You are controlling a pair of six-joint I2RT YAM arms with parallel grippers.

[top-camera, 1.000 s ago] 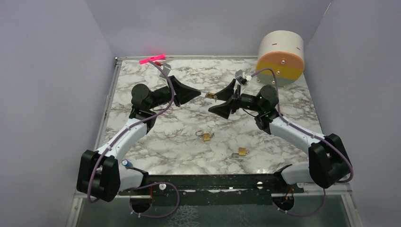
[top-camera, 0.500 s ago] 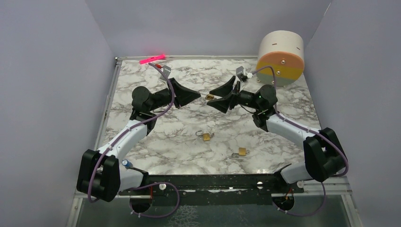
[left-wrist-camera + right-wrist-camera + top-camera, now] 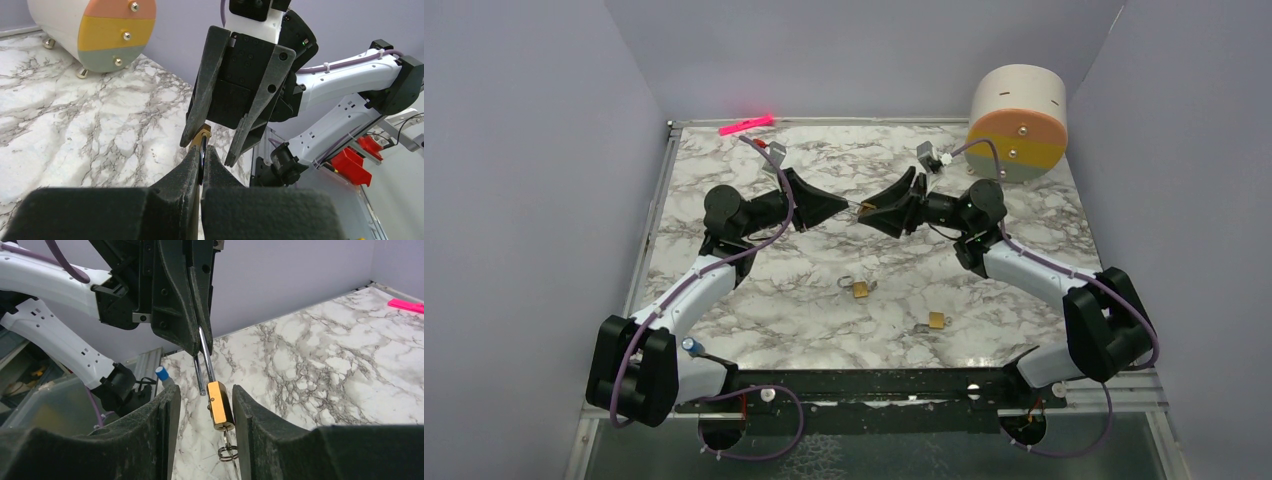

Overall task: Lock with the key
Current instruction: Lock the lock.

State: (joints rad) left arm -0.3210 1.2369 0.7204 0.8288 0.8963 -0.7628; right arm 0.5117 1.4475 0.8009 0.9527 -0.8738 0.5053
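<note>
The key [image 3: 227,441] hangs in the air, not on the worktop [image 3: 774,300]. It sticks out of the underside of a brass padlock [image 3: 220,406], with a small wire ring [image 3: 227,454] dangling from its end. The key is too thin and small to tell how far in it sits.

The left end effector [image 3: 201,346] is pinched shut on the padlock's silver shackle [image 3: 206,367] and holds the lock up by it. The padlock body and key hang beyond its fingertips.

The right end effector [image 3: 206,389] faces it tip to tip. Its jaws are parted and straddle the padlock body. In the right wrist view one finger [image 3: 246,425] lies right against the brass, and a clear gap shows between the body and the other finger [image 3: 167,425]. The key sits just below the body, between the two fingers, and touches neither.

Below them is a white marble-patterned worktop with grey veins. Two more small brass padlocks lie on it, nearer the arm bases: one [image 3: 860,290] about midway between the arms, the other [image 3: 936,321] closer to the right arm. A bright pink flat object [image 3: 746,124] rests at the far left edge. At the far right corner stands a cream drum [image 3: 1019,118] on its side, its round face banded peach, yellow and grey-green with small metal studs. Plain pale lavender walls [image 3: 874,50] enclose the worktop on three sides.
</note>
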